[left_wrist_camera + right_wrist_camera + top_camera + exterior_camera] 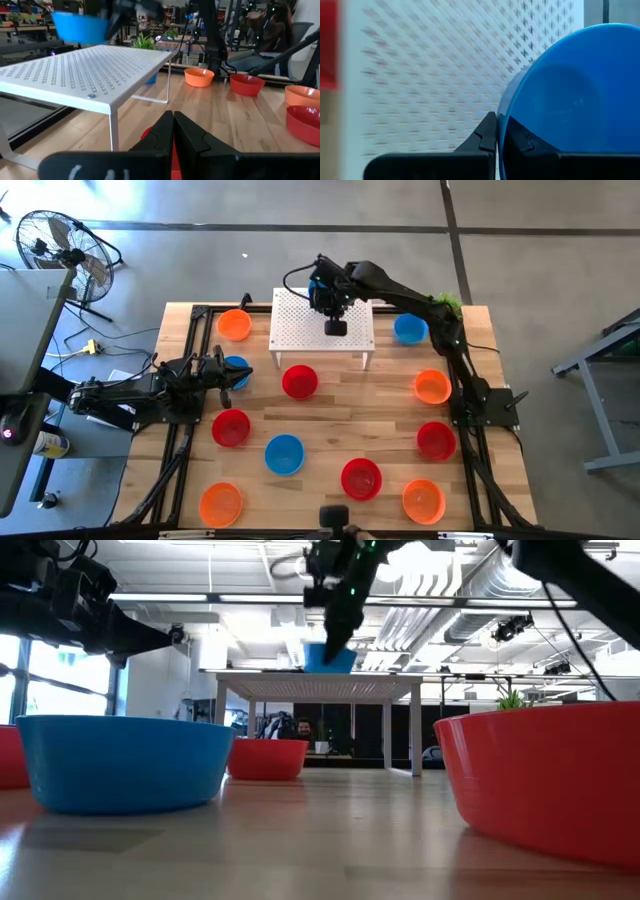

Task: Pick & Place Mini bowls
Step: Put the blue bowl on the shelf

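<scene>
The high view showed the wooden desk (330, 420) carrying the white perforated stand (300, 320) at its far middle, with the mini bowls scattered around it. The right arm reached over the stand, and the right gripper (497, 131) was clamped on the rim of a blue bowl (560, 95), holding it just above the stand's top; in the low view that bowl (328, 658) hung right at the stand's surface, and whether it touched could not be told. The left arm lay low along the desk's left side, its left gripper (173, 127) closed on nothing, fingers pressed together, pointing toward a red bowl (299, 382) in front of the stand. Another blue bowl (236, 369) sat just beside that gripper. Orange bowls stood at the far left corner (234, 324), the right side (432, 387) and both near corners (221, 504) (423, 500). Red bowls (231, 427) (361, 478) (436, 440) and two more blue ones (284, 454) (410, 329) filled the remaining space. A small green plant (450, 304) sat at the far right corner.
</scene>
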Motion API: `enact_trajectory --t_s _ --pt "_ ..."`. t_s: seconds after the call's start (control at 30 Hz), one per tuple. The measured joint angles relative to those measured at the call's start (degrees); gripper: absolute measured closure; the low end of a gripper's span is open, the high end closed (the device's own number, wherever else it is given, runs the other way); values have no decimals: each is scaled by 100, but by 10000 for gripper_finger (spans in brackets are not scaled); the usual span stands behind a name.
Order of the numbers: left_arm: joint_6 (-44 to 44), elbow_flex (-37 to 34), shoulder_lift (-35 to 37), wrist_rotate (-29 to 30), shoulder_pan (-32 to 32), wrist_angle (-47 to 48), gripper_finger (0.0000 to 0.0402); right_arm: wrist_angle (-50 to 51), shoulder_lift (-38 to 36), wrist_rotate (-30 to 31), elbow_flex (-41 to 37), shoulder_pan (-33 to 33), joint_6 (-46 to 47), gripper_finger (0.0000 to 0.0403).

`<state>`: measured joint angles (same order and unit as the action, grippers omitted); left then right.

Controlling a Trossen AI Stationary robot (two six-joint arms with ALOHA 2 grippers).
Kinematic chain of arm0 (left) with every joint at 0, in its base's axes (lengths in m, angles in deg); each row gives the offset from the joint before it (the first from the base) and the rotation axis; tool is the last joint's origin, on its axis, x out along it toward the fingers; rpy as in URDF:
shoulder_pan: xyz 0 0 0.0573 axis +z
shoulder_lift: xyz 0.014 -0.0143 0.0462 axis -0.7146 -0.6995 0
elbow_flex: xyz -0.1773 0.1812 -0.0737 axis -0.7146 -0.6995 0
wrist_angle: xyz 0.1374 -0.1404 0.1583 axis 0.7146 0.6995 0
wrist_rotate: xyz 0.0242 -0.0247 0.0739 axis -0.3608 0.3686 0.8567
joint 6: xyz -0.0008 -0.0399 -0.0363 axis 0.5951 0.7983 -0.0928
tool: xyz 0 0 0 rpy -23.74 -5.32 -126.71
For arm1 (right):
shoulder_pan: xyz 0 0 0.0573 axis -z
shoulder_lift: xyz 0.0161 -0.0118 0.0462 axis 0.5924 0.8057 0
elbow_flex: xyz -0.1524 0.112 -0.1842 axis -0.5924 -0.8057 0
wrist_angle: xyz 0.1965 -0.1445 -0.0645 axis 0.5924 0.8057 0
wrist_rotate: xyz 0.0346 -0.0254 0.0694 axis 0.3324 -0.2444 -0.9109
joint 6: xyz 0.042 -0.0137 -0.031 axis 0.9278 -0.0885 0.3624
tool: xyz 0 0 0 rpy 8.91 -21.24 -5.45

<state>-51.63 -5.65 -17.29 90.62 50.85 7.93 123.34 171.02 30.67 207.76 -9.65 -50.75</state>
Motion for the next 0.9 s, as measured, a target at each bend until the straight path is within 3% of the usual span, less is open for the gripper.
enact_trajectory --t_s 0.63,0.9 --pt "-98 0 0 -120 0 55 392 -704 190 -99 -275 151 -558 395" --pt "-79 2 0 -225 -1 119 392 -812 190 208 -273 153 -668 377"
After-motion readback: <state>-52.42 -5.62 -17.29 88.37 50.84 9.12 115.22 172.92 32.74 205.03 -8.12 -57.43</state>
